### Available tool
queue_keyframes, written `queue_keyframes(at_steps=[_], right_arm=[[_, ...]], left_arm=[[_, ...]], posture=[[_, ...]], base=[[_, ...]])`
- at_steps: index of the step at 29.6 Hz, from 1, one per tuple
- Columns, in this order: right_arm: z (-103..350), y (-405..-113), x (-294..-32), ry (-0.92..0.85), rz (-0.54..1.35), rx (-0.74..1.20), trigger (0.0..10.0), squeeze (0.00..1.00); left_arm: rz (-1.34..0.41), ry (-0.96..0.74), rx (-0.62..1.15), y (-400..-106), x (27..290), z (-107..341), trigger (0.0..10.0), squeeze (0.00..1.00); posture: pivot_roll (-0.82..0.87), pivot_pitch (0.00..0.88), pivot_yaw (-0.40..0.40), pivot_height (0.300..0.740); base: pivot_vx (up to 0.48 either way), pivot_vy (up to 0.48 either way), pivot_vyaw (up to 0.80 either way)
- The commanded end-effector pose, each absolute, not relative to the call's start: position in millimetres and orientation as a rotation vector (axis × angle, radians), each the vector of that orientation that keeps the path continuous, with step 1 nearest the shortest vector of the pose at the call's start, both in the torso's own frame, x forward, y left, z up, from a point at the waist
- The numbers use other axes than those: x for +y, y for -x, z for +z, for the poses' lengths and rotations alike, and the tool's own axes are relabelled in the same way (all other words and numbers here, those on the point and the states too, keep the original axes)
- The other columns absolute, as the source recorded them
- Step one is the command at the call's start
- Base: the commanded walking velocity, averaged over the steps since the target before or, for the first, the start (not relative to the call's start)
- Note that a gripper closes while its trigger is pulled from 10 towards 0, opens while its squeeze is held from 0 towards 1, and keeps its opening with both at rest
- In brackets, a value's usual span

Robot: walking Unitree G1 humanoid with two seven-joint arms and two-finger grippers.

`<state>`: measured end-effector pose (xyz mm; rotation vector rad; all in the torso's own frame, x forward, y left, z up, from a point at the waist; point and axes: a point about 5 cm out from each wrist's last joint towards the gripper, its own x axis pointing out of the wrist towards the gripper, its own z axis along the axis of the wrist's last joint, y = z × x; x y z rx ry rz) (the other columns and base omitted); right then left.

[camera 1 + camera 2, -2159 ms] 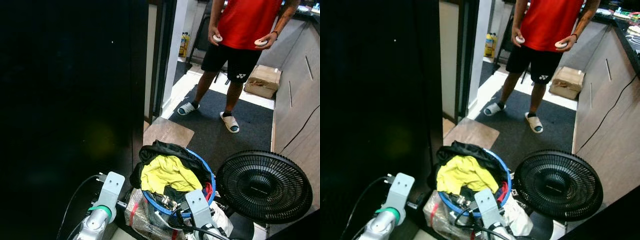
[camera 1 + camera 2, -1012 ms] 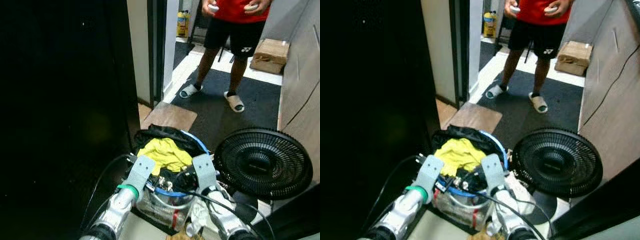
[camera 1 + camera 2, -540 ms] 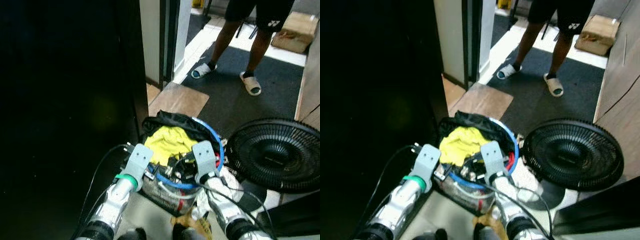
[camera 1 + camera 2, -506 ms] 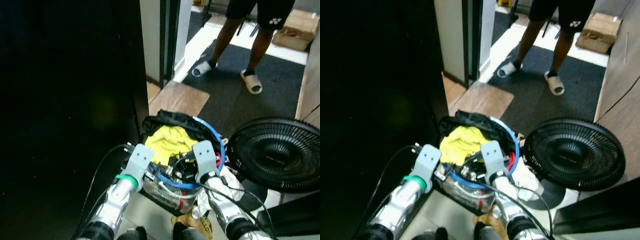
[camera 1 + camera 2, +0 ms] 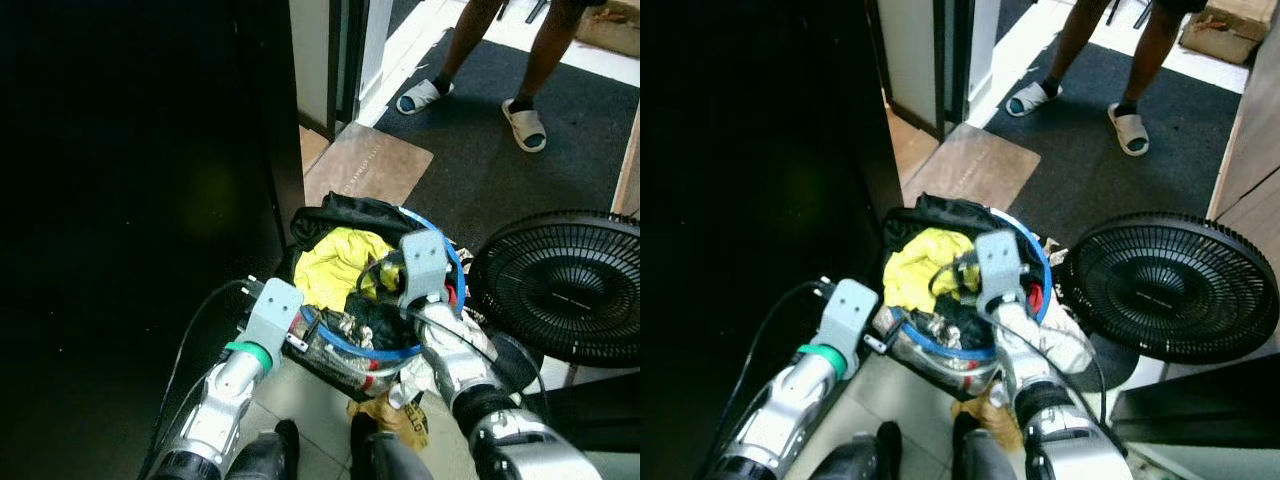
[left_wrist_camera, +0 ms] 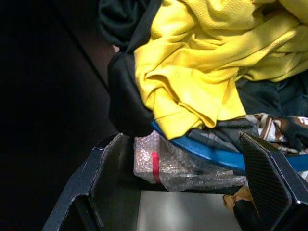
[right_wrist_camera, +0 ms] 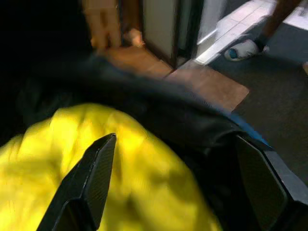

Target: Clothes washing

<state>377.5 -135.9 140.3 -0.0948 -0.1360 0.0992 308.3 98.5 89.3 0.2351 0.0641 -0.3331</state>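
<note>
Looking down in the left eye view: laundry basket (image 5: pixel 432 345) w/ blue rim sits centre frame on the floor, stuffed w/ a yellow garment (image 5: pixel 335 265) and a black garment (image 5: pixel 340 212) draped over its far edge. Left gripper (image 5: pixel 300 325) is at the basket's near-left rim; right gripper (image 5: pixel 385 275) is over the basket's right side, above the clothes. Black fan (image 5: pixel 565 290) lies right of the basket, touching or nearly so. Person's legs in sandals (image 5: pixel 525 125) stand on the dark mat (image 5: pixel 480 180) at upper right; brown floor mat (image 5: pixel 370 165) sits by the doorway. Left wrist view: fingers (image 6: pixel 269 178) spread wide, nothing between them, pointing at the basket's rim and bubble wrap (image 6: pixel 187 168) under it. Right wrist view, blurred: fingers (image 7: pixel 96 175) wide apart, empty, just above the yellow garment.
</note>
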Motion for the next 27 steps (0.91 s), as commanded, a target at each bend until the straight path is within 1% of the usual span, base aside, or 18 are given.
queue_keyframes(at_steps=[1, 3, 6, 8, 10, 12, 15, 19, 21, 23, 25, 27], right_arm=[[136.8, -377.9, -135.9, 0.039, 0.084, -0.107, 10.0, 0.0], [152.0, -383.8, -137.7, -0.009, 0.064, -0.149, 10.0, 0.0], [162.4, -386.7, -143.5, -0.002, 0.041, -0.186, 10.0, 0.0], [171.2, -387.9, -157.0, 0.028, 0.001, -0.223, 10.0, 0.0], [163.1, -385.2, -170.4, 0.048, -0.033, -0.192, 10.0, 0.0], [152.4, -382.9, -174.3, 0.056, -0.033, -0.146, 10.0, 0.0], [146.2, -381.9, -172.4, 0.065, -0.023, -0.117, 10.0, 0.0], [129.1, -379.4, -160.7, 0.082, -0.004, -0.033, 10.0, 0.0], [130.6, -380.3, -158.2, 0.076, 0.001, -0.036, 10.0, 0.0], [141.9, -384.2, -152.6, 0.067, 0.032, -0.081, 10.0, 0.0], [141.9, -384.2, -152.6, 0.067, 0.032, -0.081, 10.0, 0.0], [154.6, -387.5, -144.8, 0.081, 0.086, -0.134, 10.0, 0.0]], left_arm=[[-0.319, -0.235, 0.127, -300.3, 105.9, 77.7, 10.0, 0.0], [-0.31, -0.233, 0.131, -297.1, 107.2, 78.0, 10.0, 0.0], [-0.305, -0.232, 0.136, -295.1, 107.8, 78.0, 10.0, 0.0], [-0.298, -0.228, 0.14, -293.0, 107.0, 78.2, 10.0, 0.0], [-0.294, -0.222, 0.145, -291.5, 106.2, 79.0, 10.0, 0.0], [-0.292, -0.22, 0.15, -290.1, 105.5, 80.1, 10.0, 0.0], [-0.292, -0.218, 0.153, -288.8, 104.9, 81.1, 10.0, 0.0], [-0.286, -0.218, 0.166, -283.0, 105.7, 81.8, 10.0, 0.0], [-0.283, -0.219, 0.17, -281.6, 107.3, 81.4, 10.0, 0.0], [-0.275, -0.222, 0.177, -279.6, 110.8, 80.4, 10.0, 0.0], [-0.275, -0.222, 0.177, -279.6, 110.8, 80.4, 10.0, 0.0], [-0.271, -0.223, 0.182, -279.0, 111.7, 80.1, 10.0, 0.0]], posture=[[0.22, 0.385, 0.119, 0.74], [0.23, 0.389, 0.11, 0.74], [0.23, 0.391, 0.101, 0.74], [0.22, 0.394, 0.089, 0.74], [0.22, 0.396, 0.087, 0.74], [0.22, 0.399, 0.087, 0.74], [0.23, 0.41, 0.088, 0.74], [0.25, 0.421, 0.09, 0.74], [0.26, 0.423, 0.091, 0.74], [0.26, 0.423, 0.09, 0.74], [0.26, 0.423, 0.09, 0.74], [0.25, 0.42, 0.084, 0.74]], base=[[0.0, 0.0, 0.0], [0.0, 0.0, 0.0], [0.0, 0.0, 0.0], [0.0, 0.0, 0.0], [0.0, 0.0, 0.0], [0.0, 0.0, 0.0], [0.0, 0.0, 0.0], [0.0, 0.0, 0.0], [0.0, 0.0, 0.0], [0.0, 0.0, 0.0], [0.0, 0.0, 0.0], [0.0, 0.0, 0.0]])
